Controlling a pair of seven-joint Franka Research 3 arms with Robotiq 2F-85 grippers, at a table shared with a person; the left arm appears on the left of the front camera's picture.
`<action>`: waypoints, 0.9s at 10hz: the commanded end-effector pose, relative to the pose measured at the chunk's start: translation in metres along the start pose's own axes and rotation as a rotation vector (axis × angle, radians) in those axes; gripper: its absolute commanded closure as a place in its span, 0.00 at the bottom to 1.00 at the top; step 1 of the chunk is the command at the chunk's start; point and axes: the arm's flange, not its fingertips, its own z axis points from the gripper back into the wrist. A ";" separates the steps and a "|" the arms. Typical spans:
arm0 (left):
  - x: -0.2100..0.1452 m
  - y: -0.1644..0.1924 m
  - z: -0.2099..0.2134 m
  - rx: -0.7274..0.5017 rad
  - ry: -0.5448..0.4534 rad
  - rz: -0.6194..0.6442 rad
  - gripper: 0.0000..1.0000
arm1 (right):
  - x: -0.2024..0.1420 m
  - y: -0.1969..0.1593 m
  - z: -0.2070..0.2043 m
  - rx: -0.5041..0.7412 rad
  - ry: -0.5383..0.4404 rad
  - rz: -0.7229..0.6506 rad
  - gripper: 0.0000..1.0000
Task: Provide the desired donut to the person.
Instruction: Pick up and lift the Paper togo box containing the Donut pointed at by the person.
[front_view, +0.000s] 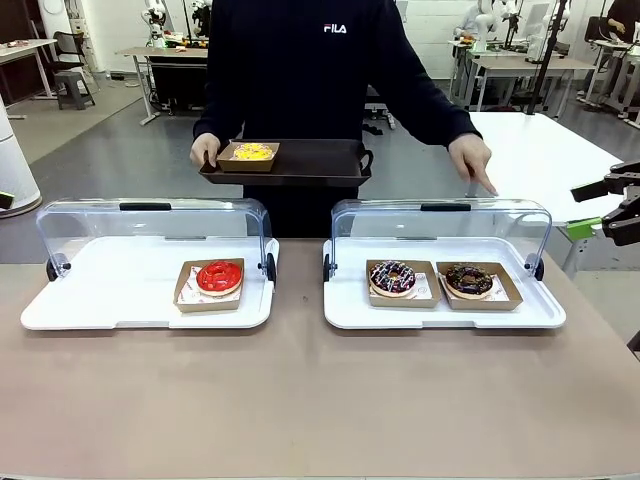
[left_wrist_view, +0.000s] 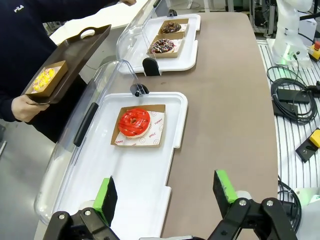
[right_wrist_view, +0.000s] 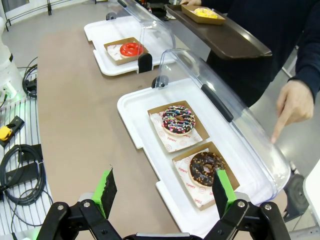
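The person (front_view: 300, 60) stands at the far side, one hand holding a black tray (front_view: 300, 165) with a yellow donut (front_view: 251, 152) in a card box. Their other hand (front_view: 472, 160) points a finger down at the right end of the right case's lid, over the side where the dark chocolate donut (front_view: 468, 279) lies. Beside it sits a sprinkled chocolate donut (front_view: 392, 277). A red donut (front_view: 218, 276) lies in the left case. My left gripper (left_wrist_view: 165, 192) hovers open over the left tray's near end. My right gripper (right_wrist_view: 165, 190) is open and empty, short of the dark donut (right_wrist_view: 207, 168).
Both white display trays (front_view: 120, 300) (front_view: 540, 315) have clear lids (front_view: 150, 225) swung up at the back. The brown tabletop (front_view: 300, 400) in front of them is bare. Cables and boxes (left_wrist_view: 295, 105) lie off the table's side. My right gripper (front_view: 598, 208) stays over the table's right end.
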 end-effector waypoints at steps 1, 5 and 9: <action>-0.003 -0.001 -0.001 0.006 -0.027 -0.012 0.00 | 0.000 -0.003 -0.003 0.006 -0.034 0.010 0.00; -0.003 -0.001 -0.001 0.006 -0.027 -0.012 0.00 | 0.000 -0.003 -0.003 0.006 -0.034 0.010 0.00; -0.003 -0.001 -0.001 0.006 -0.027 -0.012 0.00 | 0.000 -0.003 -0.003 0.006 -0.034 0.010 0.00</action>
